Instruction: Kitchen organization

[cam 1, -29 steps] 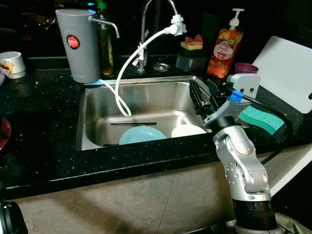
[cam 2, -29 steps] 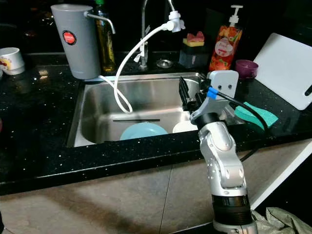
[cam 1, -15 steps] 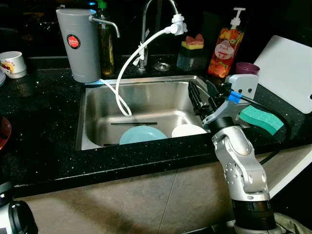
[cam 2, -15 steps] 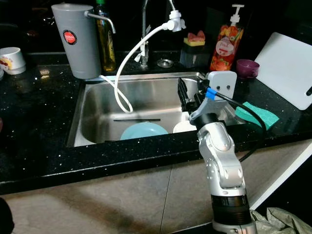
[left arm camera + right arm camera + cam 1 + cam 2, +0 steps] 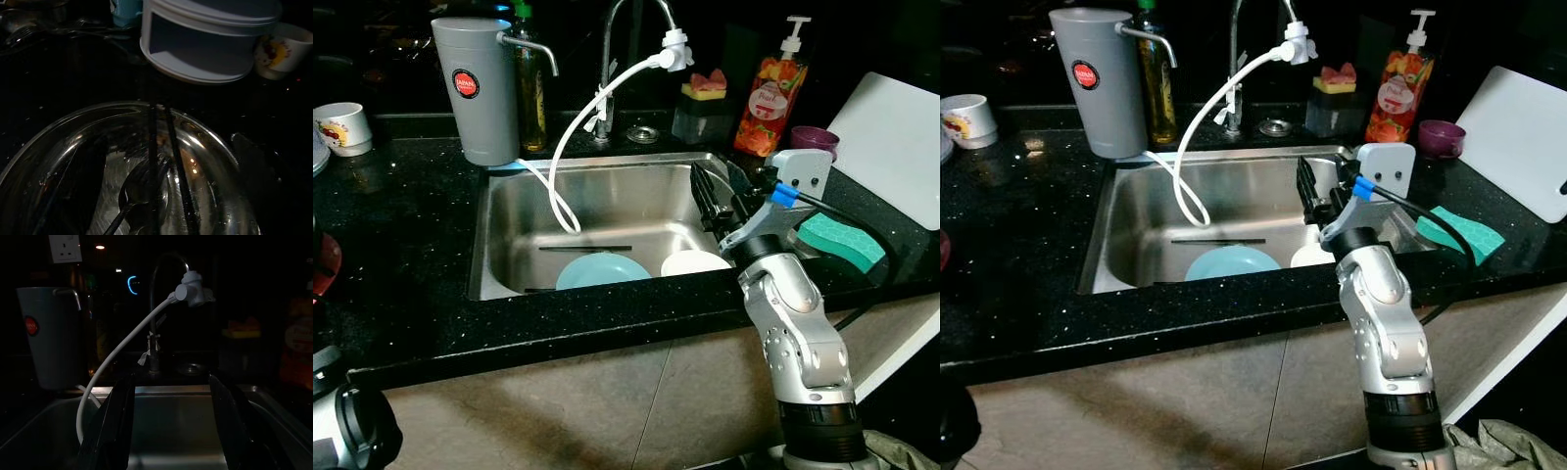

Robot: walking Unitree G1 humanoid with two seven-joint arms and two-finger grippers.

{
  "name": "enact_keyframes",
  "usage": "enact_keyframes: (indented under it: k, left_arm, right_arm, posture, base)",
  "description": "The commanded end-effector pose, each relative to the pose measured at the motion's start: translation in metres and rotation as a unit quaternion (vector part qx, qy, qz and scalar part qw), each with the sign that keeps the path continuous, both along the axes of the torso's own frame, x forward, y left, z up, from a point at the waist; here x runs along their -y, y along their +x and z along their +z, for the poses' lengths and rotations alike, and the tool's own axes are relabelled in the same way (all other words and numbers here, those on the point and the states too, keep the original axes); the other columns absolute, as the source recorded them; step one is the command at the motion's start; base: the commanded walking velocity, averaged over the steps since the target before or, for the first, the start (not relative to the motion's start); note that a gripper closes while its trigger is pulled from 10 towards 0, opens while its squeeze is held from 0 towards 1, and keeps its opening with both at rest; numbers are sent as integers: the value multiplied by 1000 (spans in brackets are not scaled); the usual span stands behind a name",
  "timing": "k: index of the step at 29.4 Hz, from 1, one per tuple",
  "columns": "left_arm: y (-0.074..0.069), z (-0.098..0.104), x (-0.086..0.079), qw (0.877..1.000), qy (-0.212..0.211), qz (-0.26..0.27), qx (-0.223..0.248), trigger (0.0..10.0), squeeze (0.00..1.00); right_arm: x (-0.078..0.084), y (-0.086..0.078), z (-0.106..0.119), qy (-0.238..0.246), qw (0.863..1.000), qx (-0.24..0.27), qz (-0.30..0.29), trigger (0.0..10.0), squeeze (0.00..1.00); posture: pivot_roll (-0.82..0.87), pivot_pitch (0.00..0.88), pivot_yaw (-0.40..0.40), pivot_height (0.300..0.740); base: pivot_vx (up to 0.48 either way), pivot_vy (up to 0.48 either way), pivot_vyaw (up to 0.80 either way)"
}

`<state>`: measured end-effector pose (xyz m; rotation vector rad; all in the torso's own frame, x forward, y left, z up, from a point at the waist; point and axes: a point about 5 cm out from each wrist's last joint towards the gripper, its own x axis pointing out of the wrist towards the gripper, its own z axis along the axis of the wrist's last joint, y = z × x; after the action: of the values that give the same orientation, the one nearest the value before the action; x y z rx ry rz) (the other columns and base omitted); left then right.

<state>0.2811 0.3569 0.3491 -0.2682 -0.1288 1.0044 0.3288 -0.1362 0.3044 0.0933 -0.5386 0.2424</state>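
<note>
Sitting in the bottom of the stainless sink (image 5: 509, 245): a light blue plate (image 5: 600, 270) and, just to its right, a white bowl (image 5: 693, 262), both near the front wall. A thin dark stick, maybe a chopstick (image 5: 585, 249), lies flat just behind the plate.

Right gripper (image 5: 717, 194) hovers over the sink's right end, above the white bowl, not touching it. Fingers (image 5: 113, 426) are spread apart with nothing between them; the right wrist view looks straight between them to the faucet (image 5: 155, 323). A white camera block with a blue connector (image 5: 787, 194) sits on top of that wrist.

White hose (image 5: 570, 147) runs from the faucet head down into the basin, looping near the back left. Grey water filter jug (image 5: 476, 90) with a red round label stands at the sink's back left corner, and an oil bottle (image 5: 530, 83) is just beside it. Orange soap dispenser (image 5: 768, 93) and a sponge holder (image 5: 703, 108) are behind the sink on the right, with a small purple cup (image 5: 816, 141) next to the dispenser.

Green sponge (image 5: 839, 240) lies on the black speckled countertop (image 5: 401, 255) right of the sink, near a white cutting board (image 5: 891, 147). White mug (image 5: 340, 127) at far left.

Left wrist view is dark: a metal bowl (image 5: 58, 142) holding a spoon (image 5: 137, 196), with two thin dark rods across it, a white container (image 5: 205, 44) behind. Can't tell the left gripper's state.
</note>
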Motion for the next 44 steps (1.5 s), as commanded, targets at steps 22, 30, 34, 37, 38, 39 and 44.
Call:
enact_keyframes:
  k: [22,30,34,37,38,39,44]
  left_arm:
    - [1,-17,-5,997,-74,3,-13,10000,0]
    - [7,-25,-4,994,-99,-25,-25,10000,0]
    - [8,-26,-5,994,-103,-27,-27,9608,0]
    - [9,-27,-6,994,-107,-28,-27,9490,0]
    - [10,-27,-6,993,-107,-28,-26,9451,0]
    - [10,-26,-6,993,-108,-28,-25,9451,0]
    - [8,-24,-10,994,-110,-12,-15,9373,0]
  right_arm:
    - [1,1,-1,4,1000,1,-3,10000,0]
    - [2,0,-1,6,1000,1,-4,10000,0]
    - [2,0,-1,6,1000,2,-3,10000,0]
    - [2,0,-1,6,1000,2,-4,10000,0]
    - [2,0,-1,6,1000,2,-4,10000,0]
    - [2,0,-1,6,1000,2,-5,10000,0]
    - [2,0,-1,6,1000,1,-5,10000,0]
  posture:
    - [122,177,-53,740]
    - [120,177,-52,740]
    - [120,177,-52,740]
    - [120,177,-52,740]
    - [120,177,-52,740]
    - [120,177,-52,740]
    - [120,177,-52,740]
  base:
    - [0,0,0]
    - [0,0,0]
    - [0,0,0]
    - [0,0,0]
    - [0,0,0]
    - [0,0,0]
    - [0,0,0]
